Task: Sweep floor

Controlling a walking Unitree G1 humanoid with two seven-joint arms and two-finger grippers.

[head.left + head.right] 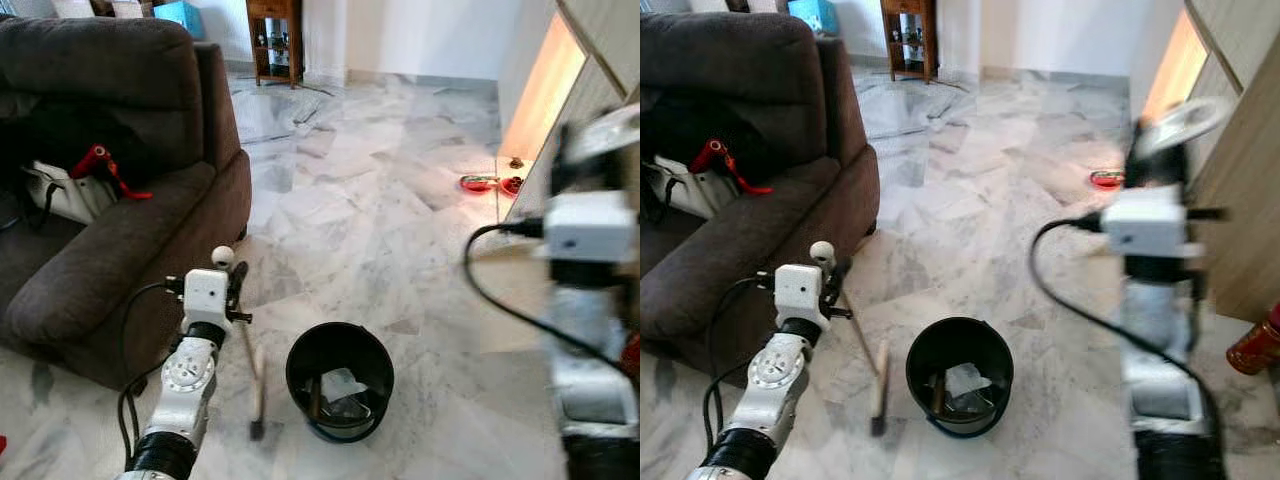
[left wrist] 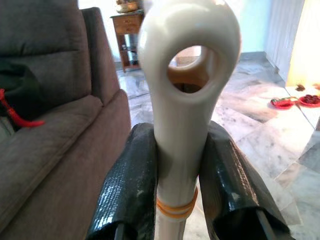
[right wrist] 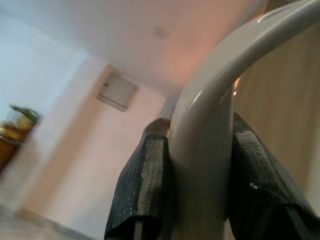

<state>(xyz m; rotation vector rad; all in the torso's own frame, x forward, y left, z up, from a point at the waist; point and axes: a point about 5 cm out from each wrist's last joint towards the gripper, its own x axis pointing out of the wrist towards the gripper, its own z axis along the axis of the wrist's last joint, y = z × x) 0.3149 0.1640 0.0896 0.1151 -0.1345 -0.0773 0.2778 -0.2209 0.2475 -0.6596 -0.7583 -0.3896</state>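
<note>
Left wrist view: the left end effector (image 2: 177, 175) is clenched on a white plastic broom handle (image 2: 182, 100) (hanging hole on top), beside the black round bucket (image 1: 340, 380). The right end effector (image 3: 200, 170) grips a grey curved plastic handle (image 3: 215, 100).

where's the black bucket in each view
Left eye view: the black bucket stands low and centre on the marble floor, right of the left end effector.
Right eye view: low, a little left of centre.
Left wrist view: not in it.
Right wrist view: not in it.
Shared landmark: the brown sofa, left of the bucket in both eye views.
</note>
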